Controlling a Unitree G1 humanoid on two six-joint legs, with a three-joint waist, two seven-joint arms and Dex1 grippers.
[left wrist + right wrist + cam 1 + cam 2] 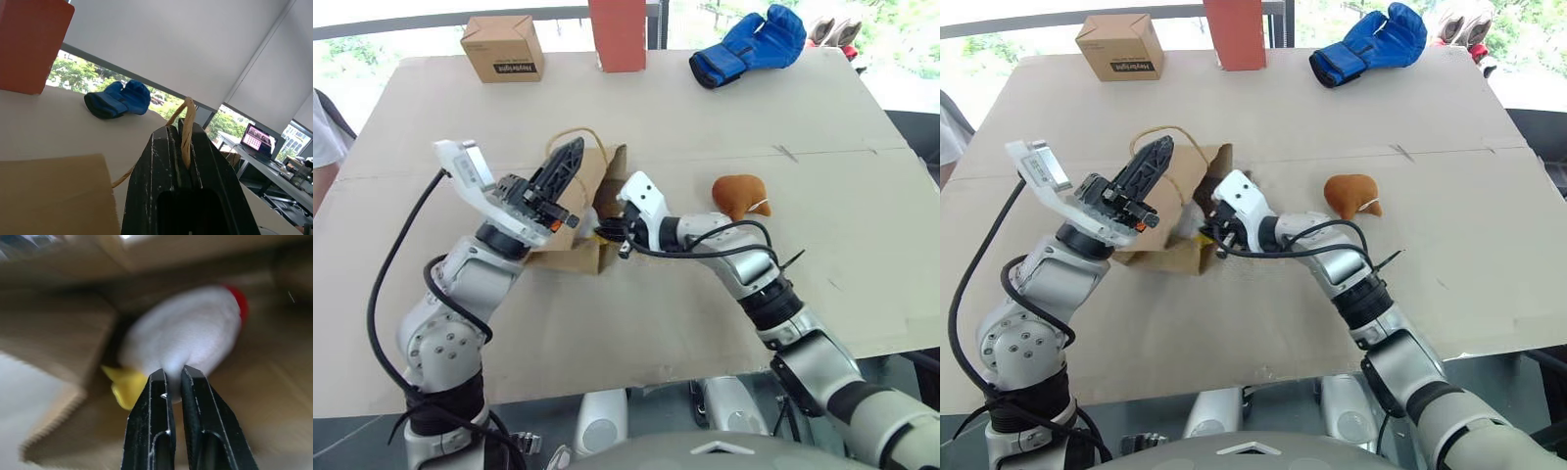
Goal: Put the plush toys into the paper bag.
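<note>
The left tool (pixel 564 162), 2 ridged black plastic fingers pressed together, pinches a tan twisted-cord handle (pixel 186 128) of the paper bag (pixel 579 217) and holds it up off the counter (pixel 636 323). The bag is stiff brown kraft paper, crumpled and lying on its side, its serrated mouth open toward the right.

The right tool (pixel 173 377) reaches in at that mouth with its fingers nearly together; whether they pinch the fabric I cannot tell. Its tips sit against the white plush toy (pixel 183 340), a soft, fuzzy oblong with a red end and a yellow tip, lying inside the bag.

The orange-brown plush toy (pixel 740 194), lumpy and matte with a thin white cord, lies on the bare counter just beyond the right arm, apart from the bag.

At the far edge stand a small printed cardboard box (pixel 502 47), a tall red block (pixel 618 34) and a padded, glossy blue glove (pixel 749 44).
</note>
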